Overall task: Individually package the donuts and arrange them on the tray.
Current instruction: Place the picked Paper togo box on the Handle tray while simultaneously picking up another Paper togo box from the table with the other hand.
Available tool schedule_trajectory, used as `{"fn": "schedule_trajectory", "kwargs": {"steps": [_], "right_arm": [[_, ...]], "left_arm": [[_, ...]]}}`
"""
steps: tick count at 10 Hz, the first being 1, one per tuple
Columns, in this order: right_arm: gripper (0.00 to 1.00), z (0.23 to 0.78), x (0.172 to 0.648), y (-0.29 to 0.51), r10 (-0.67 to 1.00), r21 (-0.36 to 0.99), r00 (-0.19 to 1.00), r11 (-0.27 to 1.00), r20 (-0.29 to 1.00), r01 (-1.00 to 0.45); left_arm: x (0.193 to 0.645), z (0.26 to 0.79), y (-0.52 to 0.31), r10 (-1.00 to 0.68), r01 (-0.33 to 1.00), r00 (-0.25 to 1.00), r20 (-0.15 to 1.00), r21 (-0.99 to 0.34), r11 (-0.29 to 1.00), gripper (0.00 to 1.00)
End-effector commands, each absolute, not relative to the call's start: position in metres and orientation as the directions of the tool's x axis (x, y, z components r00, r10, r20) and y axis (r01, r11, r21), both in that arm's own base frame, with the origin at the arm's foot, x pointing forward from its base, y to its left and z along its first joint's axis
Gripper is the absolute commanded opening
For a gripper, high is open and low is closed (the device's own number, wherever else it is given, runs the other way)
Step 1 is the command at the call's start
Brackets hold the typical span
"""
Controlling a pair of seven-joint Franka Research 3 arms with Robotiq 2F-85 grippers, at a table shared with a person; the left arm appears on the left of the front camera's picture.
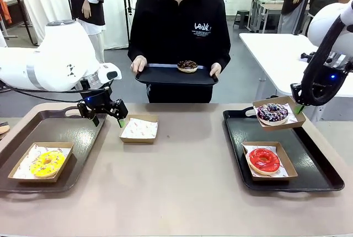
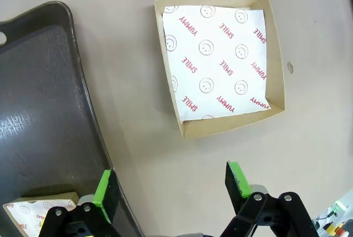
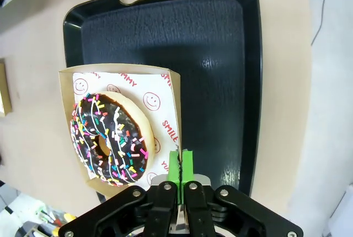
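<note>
Over on the far left, a dark grey plastic tray (image 1: 83,132) is sitting on the tan table (image 1: 187,193). It is carrying a bright yellow iced ring donut (image 1: 47,163) in a paper-lined brown cardboard box (image 1: 33,179).

Moving right, the left gripper (image 1: 108,121) (image 2: 171,184) is hovering at that tray's far right corner. Its jaws are standing wide apart with nothing between them. Just beside it on the bare table, an empty cardboard box lined with white printed paper (image 1: 139,129) (image 2: 220,63) is lying flat.

Across the table in the middle, a person in a black top (image 1: 179,27) is holding up a flat black serving tray (image 1: 165,76), and a chocolate brown ring donut (image 1: 187,66) is resting on it.

On to the right side: the right gripper (image 1: 298,108) (image 3: 180,162) is pinching tight on the rim of a third lined cardboard box (image 1: 295,117) (image 3: 160,99). A dark ring donut with coloured sprinkles (image 1: 272,113) (image 3: 110,138) is riding inside, and the box is hanging over a black plastic tray with handles (image 1: 314,165) (image 3: 209,44). Nearer the robot on that tray, a glossy red ring donut (image 1: 264,160) is lying in its own cardboard box (image 1: 287,165).
</note>
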State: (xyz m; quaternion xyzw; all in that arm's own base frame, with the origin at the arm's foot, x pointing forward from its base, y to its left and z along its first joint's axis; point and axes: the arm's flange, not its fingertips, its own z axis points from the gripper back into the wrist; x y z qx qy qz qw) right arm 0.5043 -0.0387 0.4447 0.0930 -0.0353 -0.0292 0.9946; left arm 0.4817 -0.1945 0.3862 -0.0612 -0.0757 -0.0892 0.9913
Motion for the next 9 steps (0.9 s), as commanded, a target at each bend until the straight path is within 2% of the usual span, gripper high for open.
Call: {"fn": "schedule_trajectory", "kwargs": {"steps": [1, 3, 5, 9], "right_arm": [[0.01, 0.446, 0.501, -0.039, -0.068, 0.189, 0.996, 0.980, 0.063, 0.055], [0.01, 0.445, 0.504, -0.039, -0.065, 0.187, 0.996, 0.981, 0.065, 0.051], [0.01, 0.441, 0.524, -0.037, -0.052, 0.150, 0.998, 0.988, 0.045, 0.044], [0.01, 0.433, 0.561, -0.043, -0.081, 0.106, 0.996, 0.991, 0.028, 0.078]], "left_arm": [[0.482, 0.386, -0.195, -0.166, 0.183, 0.974, 0.157, -0.097, 0.978, 1.00], [0.482, 0.386, -0.195, -0.168, 0.186, 0.973, 0.161, -0.108, 0.977, 1.00], [0.511, 0.391, -0.201, -0.119, 0.131, 0.989, 0.083, -0.157, 0.979, 1.00], [0.553, 0.400, -0.232, -0.170, 0.170, 0.985, 0.014, -0.129, 0.977, 1.00]]}}
